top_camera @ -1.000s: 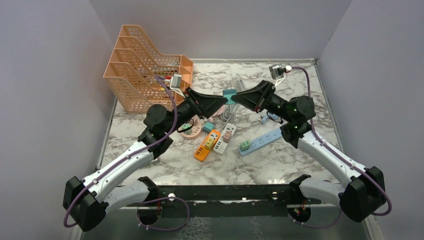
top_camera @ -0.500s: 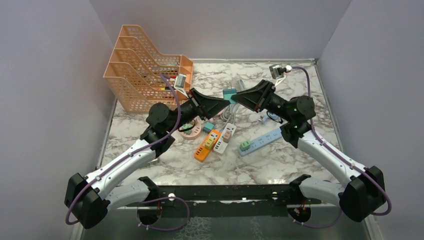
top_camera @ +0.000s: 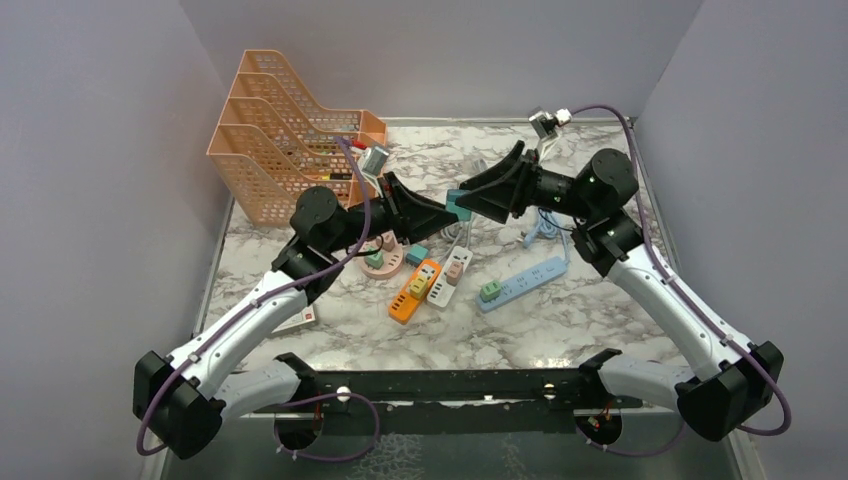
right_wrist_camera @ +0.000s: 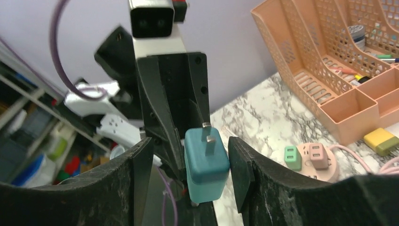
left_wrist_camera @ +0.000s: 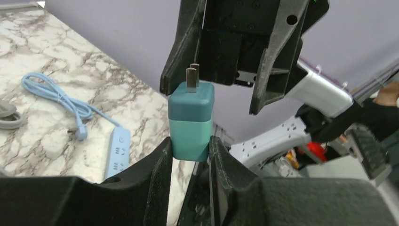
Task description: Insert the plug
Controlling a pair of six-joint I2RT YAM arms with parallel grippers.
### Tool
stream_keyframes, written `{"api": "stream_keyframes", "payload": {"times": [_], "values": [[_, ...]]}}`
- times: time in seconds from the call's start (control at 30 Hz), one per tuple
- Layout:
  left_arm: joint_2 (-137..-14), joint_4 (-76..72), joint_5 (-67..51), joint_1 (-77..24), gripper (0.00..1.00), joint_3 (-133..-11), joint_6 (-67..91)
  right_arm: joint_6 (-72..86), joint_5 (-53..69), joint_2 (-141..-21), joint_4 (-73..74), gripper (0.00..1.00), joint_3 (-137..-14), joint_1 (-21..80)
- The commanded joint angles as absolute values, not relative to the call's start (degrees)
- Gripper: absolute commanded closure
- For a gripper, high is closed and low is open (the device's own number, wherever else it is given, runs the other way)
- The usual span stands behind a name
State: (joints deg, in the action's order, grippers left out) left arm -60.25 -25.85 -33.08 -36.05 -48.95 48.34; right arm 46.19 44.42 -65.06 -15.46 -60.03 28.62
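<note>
The plug [top_camera: 457,206] is a teal two-tone block with two metal prongs, held in the air above the table's middle. My left gripper [top_camera: 449,212] is shut on its lighter lower half, seen in the left wrist view as the plug [left_wrist_camera: 190,120] pinched between the fingers of the left gripper [left_wrist_camera: 189,148], prongs pointing away. My right gripper [top_camera: 470,195] faces it from the right and stands open. In the right wrist view the plug [right_wrist_camera: 206,162] sits between the spread fingers of the right gripper [right_wrist_camera: 190,153], a clear gap on the left side.
Below lie a blue power strip [top_camera: 520,282], an orange strip [top_camera: 413,290], a white strip [top_camera: 452,278] and a round pink socket [top_camera: 385,255] with small adapters. An orange mesh organizer [top_camera: 290,140] stands back left. A blue cable [top_camera: 540,228] lies by the right arm.
The left gripper has shut on the plug. The right gripper, shut on it before, has opened, and it has turned a little.
</note>
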Motion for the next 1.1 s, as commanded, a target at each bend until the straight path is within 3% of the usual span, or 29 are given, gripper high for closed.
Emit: {"api": "stream_keyframes", "payload": {"times": [0.0,0.17,0.3,0.63,0.7,0.83,1.07], "values": [[-60.52,-9.06,-41.51,-35.77,1.0,-55.54,32.84,29.25,56.06,-66.93,3.19,0.41,-66.24,28.83],[-61.31,1.34,-43.38,-35.78,1.0,-60.38,23.59,20.21,60.74,-67.59,12.3,0.41,-68.02,28.83],[-62.55,7.69,-44.97,-35.7,1.0,-63.21,18.57,19.28,63.89,-65.66,10.37,0.43,-66.49,28.83],[-64.19,10.21,-51.99,-35.69,1.0,-64.18,16.54,19.3,62.09,-65.42,10.01,0.45,-66.35,28.78],[-63.71,10.95,-52.56,-35.71,1.0,-64.21,15.47,19.69,61.88,-65.83,10.11,0.48,-66.38,28.78],[-62.79,11.58,-52.08,-35.66,1.0,-64.16,14.69,20.16,65.82,-66.14,8.35,0.64,-65.48,28.8],[-62.98,9.82,-52.97,-35.69,1.0,-64.34,16.14,20.85,68.81,-66.37,7.25,0.66,-64.26,28.83]]}}
